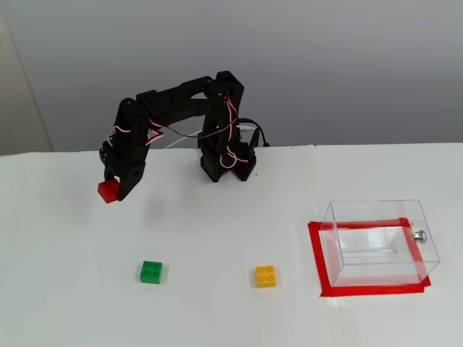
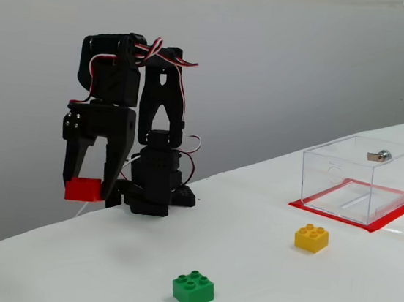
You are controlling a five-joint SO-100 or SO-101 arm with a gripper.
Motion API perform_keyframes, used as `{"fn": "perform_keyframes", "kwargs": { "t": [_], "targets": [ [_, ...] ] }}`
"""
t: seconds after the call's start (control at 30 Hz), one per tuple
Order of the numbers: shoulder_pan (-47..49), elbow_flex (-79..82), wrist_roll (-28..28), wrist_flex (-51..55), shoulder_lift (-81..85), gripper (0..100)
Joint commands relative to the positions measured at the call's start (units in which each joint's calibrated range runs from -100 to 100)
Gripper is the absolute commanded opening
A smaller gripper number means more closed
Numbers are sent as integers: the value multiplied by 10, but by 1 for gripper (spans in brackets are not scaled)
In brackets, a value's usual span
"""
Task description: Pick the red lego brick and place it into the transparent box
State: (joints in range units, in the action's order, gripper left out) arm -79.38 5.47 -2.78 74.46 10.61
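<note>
My black gripper (image 1: 110,189) is shut on the red lego brick (image 1: 108,191) and holds it above the table at the left in both fixed views; the gripper (image 2: 88,190) grips the brick (image 2: 83,189) between its two fingertips. The transparent box (image 1: 379,242) stands far to the right on a red tape rectangle (image 1: 322,260), with a small silver knob (image 1: 419,235) on its right wall. It shows at the far right in the other fixed view too (image 2: 359,178). The box looks empty.
A green studded brick (image 1: 151,272) lies on the white table in front of the gripper, also seen low in the other fixed view (image 2: 193,289). A yellow studded brick (image 1: 265,276) lies left of the box (image 2: 311,237). The arm's base (image 1: 226,163) stands at the back.
</note>
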Motion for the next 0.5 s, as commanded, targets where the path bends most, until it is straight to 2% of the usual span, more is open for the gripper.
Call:
{"fn": "perform_keyframes", "kwargs": {
  "t": [0.0,0.27,0.47],
  "targets": [
    [18,-75,-1,32,24,7],
    [89,-199,0,68,18,7],
    [183,-242,0,80,22,7]
  ]
}}
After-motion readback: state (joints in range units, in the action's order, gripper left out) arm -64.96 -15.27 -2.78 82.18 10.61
